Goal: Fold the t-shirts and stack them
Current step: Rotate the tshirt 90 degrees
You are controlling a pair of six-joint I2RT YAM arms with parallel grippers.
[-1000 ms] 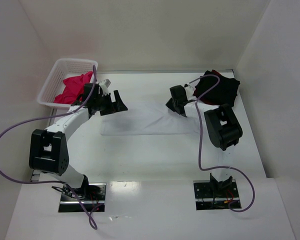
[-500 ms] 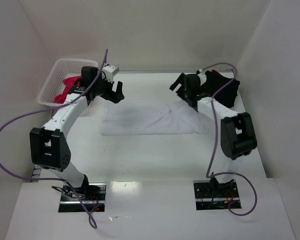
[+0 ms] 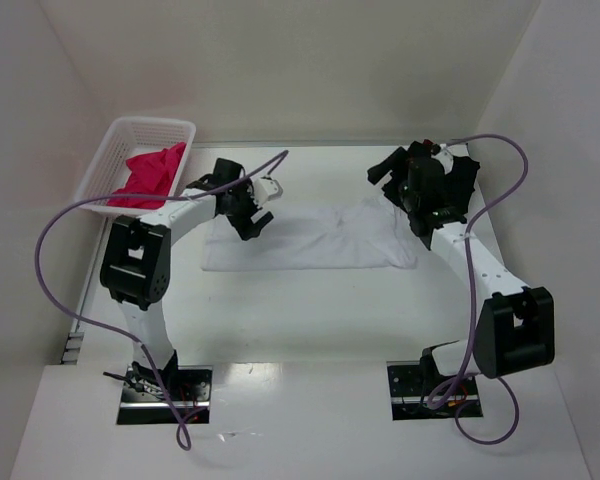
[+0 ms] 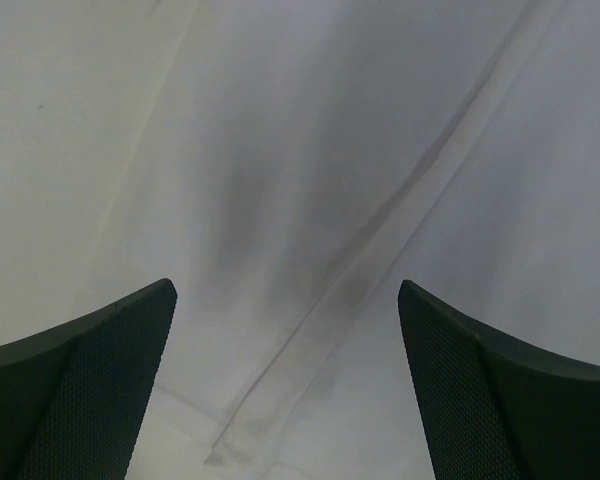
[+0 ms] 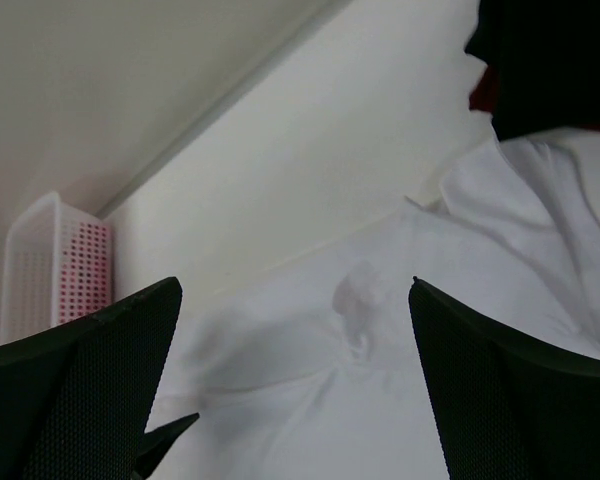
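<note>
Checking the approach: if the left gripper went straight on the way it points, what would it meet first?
The white t-shirt: the left gripper, open, faces straight onto its cloth; the distance is unclear.

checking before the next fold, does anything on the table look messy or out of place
Nothing is spilled or damaged. The white t-shirt does not lie flat: its right end is bunched and creased next to the black t-shirt. The pink t-shirt sits crumpled in the basket.
</note>
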